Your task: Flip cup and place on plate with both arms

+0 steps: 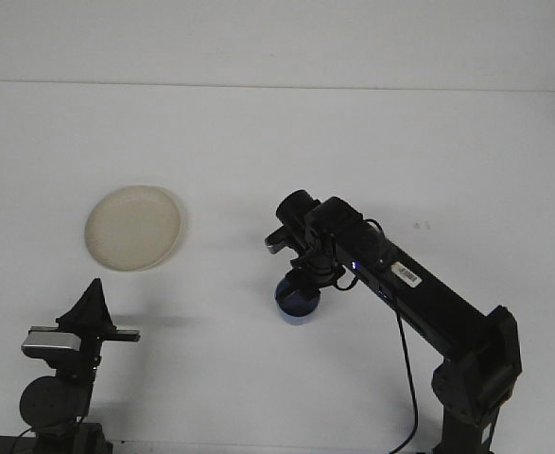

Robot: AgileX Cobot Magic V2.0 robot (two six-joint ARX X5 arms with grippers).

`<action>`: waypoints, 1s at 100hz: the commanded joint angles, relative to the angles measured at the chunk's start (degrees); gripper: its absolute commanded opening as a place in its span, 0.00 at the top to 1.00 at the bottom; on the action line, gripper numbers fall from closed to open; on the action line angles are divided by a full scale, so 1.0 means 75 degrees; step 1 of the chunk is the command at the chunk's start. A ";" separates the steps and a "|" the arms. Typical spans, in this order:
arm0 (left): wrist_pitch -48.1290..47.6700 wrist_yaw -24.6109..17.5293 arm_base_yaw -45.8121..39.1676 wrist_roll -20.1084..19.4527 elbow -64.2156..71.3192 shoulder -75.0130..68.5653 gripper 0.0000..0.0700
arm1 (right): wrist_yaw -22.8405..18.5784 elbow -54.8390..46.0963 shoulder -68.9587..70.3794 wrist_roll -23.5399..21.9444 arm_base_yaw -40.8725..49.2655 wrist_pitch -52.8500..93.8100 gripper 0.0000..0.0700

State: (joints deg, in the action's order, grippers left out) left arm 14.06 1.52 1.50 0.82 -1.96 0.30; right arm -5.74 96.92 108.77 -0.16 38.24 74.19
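Note:
A blue cup [297,303] sits just right of the table's centre, directly under my right arm's wrist. The cup's rim and dark inside seem to face up toward the camera. My right gripper [305,282] points down onto the cup and is shut on its upper edge; the wrist hides the fingertips. A cream plate [132,227] lies flat on the white table to the left, well apart from the cup. At the lower left, far from both objects, my left gripper [95,288] points away from the camera, its fingers meeting in a tip with nothing held.
The right arm [428,303] runs diagonally from its base at the lower right corner to the cup. The left arm's base [58,397] stands at the bottom left edge. The white table [372,151] stretches back to a pale wall.

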 commanded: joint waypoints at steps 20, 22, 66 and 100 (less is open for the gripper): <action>0.0082 -0.0006 -0.0012 0.0006 0.0154 -0.0015 0.98 | 0.0032 0.0248 0.0216 0.0035 0.0041 -0.0052 0.38; 0.0082 -0.0006 -0.0012 0.0006 0.0154 -0.0015 0.98 | 0.0035 0.0265 0.0216 0.0029 0.0041 -0.0050 0.38; 0.0082 -0.0006 -0.0012 0.0006 0.0154 -0.0015 0.98 | 0.0044 0.1434 0.0026 0.0117 -0.0160 0.0554 0.38; 0.0082 -0.0006 -0.0012 0.0006 0.0154 -0.0015 0.98 | 0.0050 0.1434 -0.0717 0.0259 -0.1393 0.0560 0.38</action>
State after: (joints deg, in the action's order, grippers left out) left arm 14.06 1.52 1.50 0.82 -1.96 0.30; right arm -5.69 106.52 104.29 1.10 29.02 76.84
